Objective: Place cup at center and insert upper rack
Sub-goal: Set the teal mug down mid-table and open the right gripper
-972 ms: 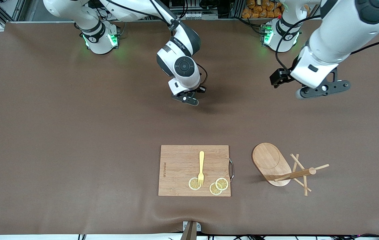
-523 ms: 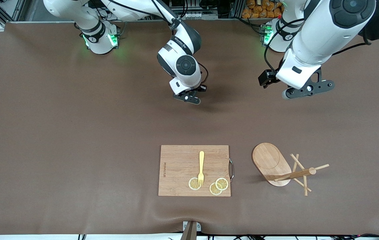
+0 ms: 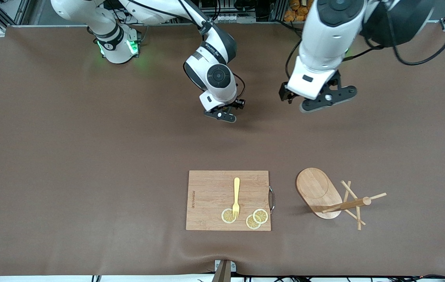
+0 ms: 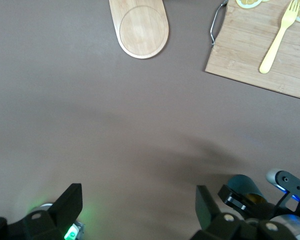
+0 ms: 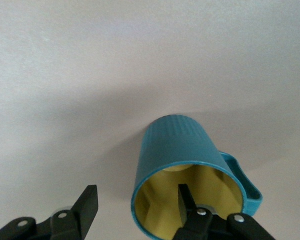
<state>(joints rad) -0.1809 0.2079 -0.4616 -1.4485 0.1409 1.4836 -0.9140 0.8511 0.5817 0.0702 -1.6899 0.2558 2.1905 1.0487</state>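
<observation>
Two views settle what your front camera hides: there the right gripper (image 3: 222, 115) blocks the cup, while the right wrist view shows the ribbed teal cup (image 5: 187, 172) with its yellowish inside, one finger (image 5: 192, 212) inside the rim and the other outside its wall, spread apart and not clamped on it. The left wrist view catches the cup (image 4: 246, 189) too, beside that gripper. Your left gripper (image 3: 322, 102) hangs over bare brown cloth with its fingers (image 4: 70, 202) wide apart. The rack (image 3: 334, 197), pale wood with an oval base, round-tipped post and thin pegs, stands nearer the front camera, toward the left arm's end. Beside it lies the board (image 3: 210, 196) with a metal handle, carrying a yellow fork (image 3: 236, 197) and lemon slices (image 3: 256, 218).
</observation>
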